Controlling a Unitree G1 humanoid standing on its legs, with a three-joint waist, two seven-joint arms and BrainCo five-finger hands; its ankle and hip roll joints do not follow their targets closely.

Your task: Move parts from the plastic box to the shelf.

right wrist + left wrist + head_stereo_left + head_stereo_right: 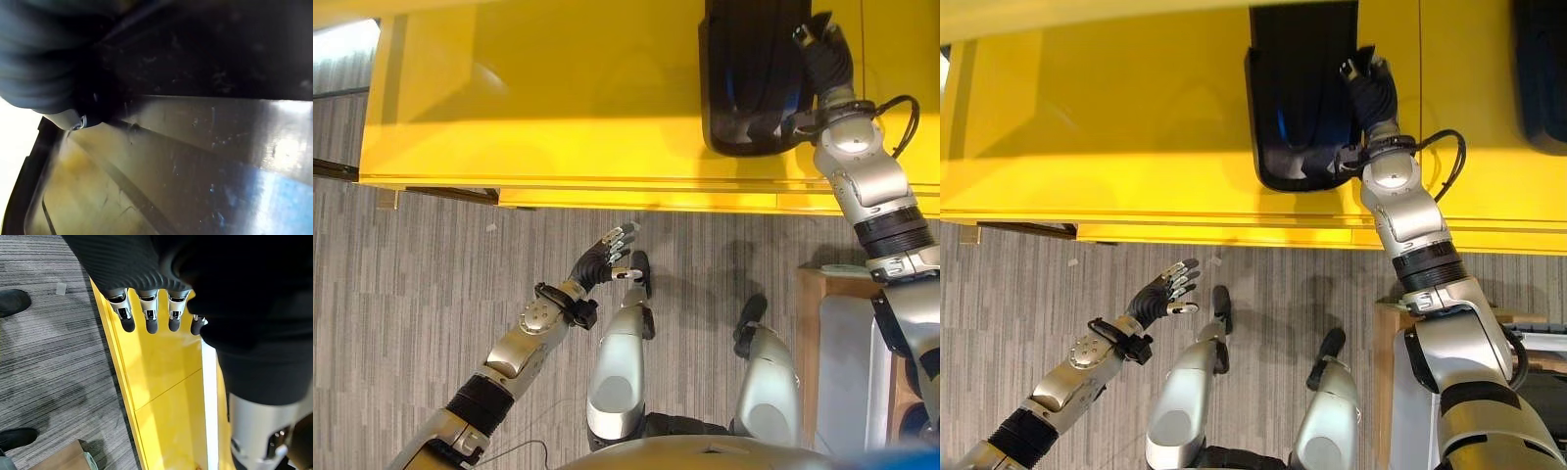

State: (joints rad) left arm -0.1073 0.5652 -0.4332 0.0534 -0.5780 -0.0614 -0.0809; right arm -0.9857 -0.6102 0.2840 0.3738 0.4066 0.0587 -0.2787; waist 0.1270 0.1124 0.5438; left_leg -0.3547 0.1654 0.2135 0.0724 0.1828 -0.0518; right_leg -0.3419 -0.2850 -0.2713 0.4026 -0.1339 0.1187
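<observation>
The right hand [1371,83] reaches over the yellow shelf [1136,117] to the right edge of the black plastic bin [1298,108] that sits on it; its fingers are mostly hidden at the bin's wall, so its grasp cannot be told. The left hand [605,257] hangs over the grey carpet [411,284] below the shelf edge, fingers straight and spread, holding nothing

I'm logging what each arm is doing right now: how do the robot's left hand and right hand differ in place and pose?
The left hand hangs low over the grey carpet, short of the yellow shelf; the right hand is raised at the right edge of the black plastic box on that shelf. The left hand's fingers are straight and hold nothing; the right hand's fingers are mostly hidden at the box, so their state cannot be told. Both wear dark ribbed covers.
</observation>
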